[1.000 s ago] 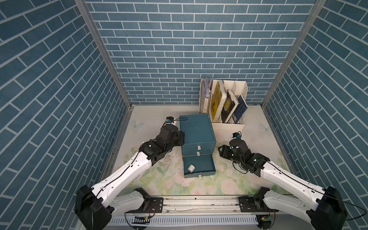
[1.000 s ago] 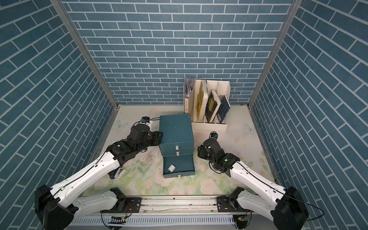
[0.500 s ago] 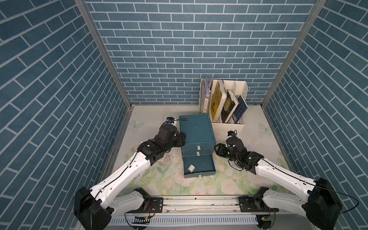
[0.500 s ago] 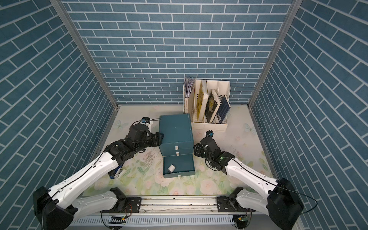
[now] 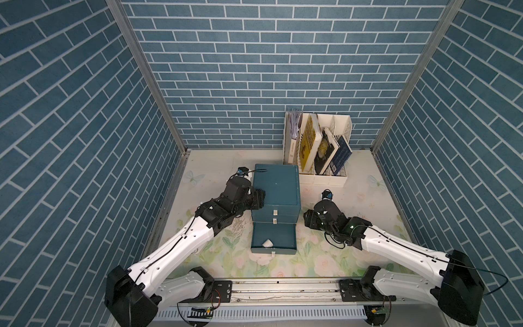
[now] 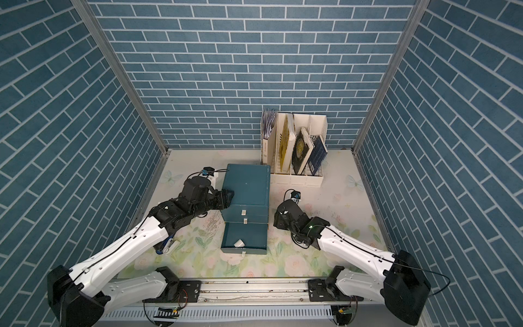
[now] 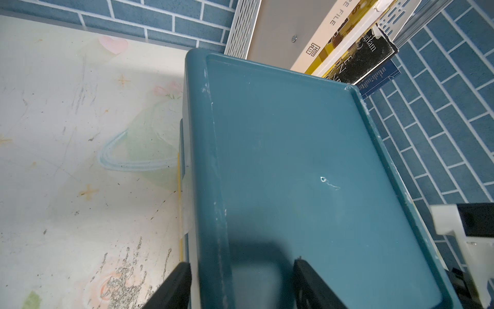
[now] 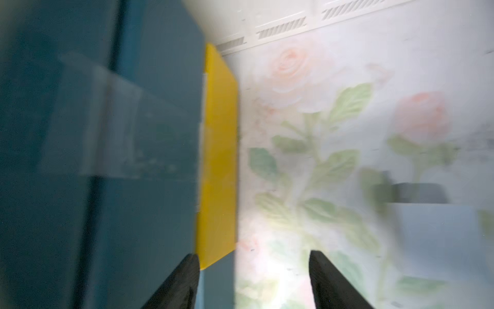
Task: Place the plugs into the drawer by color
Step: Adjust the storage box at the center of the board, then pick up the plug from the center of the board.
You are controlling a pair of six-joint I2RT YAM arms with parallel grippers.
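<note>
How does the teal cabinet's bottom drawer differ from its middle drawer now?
The dark teal bottom drawer is pulled out; the middle drawer is shut. The bottom drawer shows one small white plug inside; the middle drawer's contents are hidden. Both are teal with white tab handles.

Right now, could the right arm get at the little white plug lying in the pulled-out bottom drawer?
Probably yes. The bottom drawer is pulled out and open on top, nothing covers the white plug, and the right gripper sits just beside the cabinet with jaws open.
</note>
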